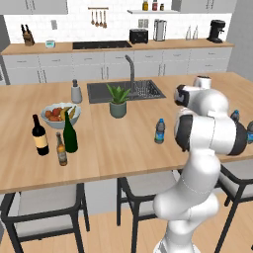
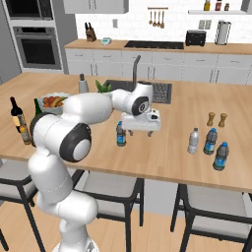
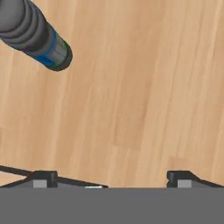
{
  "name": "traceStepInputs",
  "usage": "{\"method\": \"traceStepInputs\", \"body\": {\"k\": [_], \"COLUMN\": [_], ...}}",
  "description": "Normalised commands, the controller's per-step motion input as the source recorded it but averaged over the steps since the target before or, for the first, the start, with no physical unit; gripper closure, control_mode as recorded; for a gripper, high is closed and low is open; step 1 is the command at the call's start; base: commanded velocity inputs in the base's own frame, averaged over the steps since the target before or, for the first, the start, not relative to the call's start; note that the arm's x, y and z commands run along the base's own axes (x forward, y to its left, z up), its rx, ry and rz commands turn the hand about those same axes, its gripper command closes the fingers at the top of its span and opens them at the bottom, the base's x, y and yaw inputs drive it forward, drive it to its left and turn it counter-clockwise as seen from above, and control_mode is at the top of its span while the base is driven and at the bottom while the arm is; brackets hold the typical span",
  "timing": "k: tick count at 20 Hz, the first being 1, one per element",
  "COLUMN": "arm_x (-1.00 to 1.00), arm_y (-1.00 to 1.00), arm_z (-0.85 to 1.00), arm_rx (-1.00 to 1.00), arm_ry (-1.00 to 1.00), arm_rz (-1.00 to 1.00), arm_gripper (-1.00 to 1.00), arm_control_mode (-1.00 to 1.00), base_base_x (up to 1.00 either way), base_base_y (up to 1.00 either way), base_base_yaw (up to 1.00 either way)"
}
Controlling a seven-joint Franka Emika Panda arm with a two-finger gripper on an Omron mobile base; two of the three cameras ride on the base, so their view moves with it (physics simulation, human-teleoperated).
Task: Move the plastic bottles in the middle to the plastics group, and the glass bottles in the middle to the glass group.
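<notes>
The blue-label bottle stands upright on the island, in front of the sink and apart from everything else. Just beside it the gripper hovers above the wood, pointing down, fingers spread wide with nothing between them – in the hand view the bottle lies off to one corner, outside the fingertips. The arm reaches forward from the base, elbow bent over the near edge.

Far right of the sink stand the clear bottle and the plastics pair, close together, two small shakers behind them. Far left of the sink the green bottle stands beside the wine bottle and brown bottle – a fruit bowl just behind. A potted plant sits at the sink's front edge
</notes>
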Motion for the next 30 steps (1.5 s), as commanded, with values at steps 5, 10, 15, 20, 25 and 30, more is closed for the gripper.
{"method": "traceStepInputs", "body": {"k": [5, 10, 15, 20, 25, 30], "arm_x": [0.03, 0.25, 0.45, 0.62, 0.2, 0.01], "arm_y": [0.84, 0.87, 0.3, 0.02, 0.0, 0.0], "arm_z": [0.11, 0.14, -0.02, -0.19, -0.05, -0.12], "arm_rx": [0.25, -0.01, -0.03, -0.07, -0.05, -0.02], "arm_ry": [0.0, 0.0, -0.01, -0.06, -0.14, -0.06], "arm_rz": [0.15, 0.03, 0.0, -0.01, -0.03, 0.0], "arm_gripper": [-1.0, -1.0, -1.0, -1.0, -1.0, -1.0], "arm_control_mode": [-1.0, -1.0, -1.0, -1.0, -1.0, -1.0], "base_base_x": [0.0, 0.0, 0.0, 0.0, 0.0, 0.0], "base_base_y": [0.0, 0.0, 0.0, 0.0, 0.0, 0.0], "base_base_yaw": [0.0, 0.0, 0.0, 0.0, 0.0, 0.0]}}
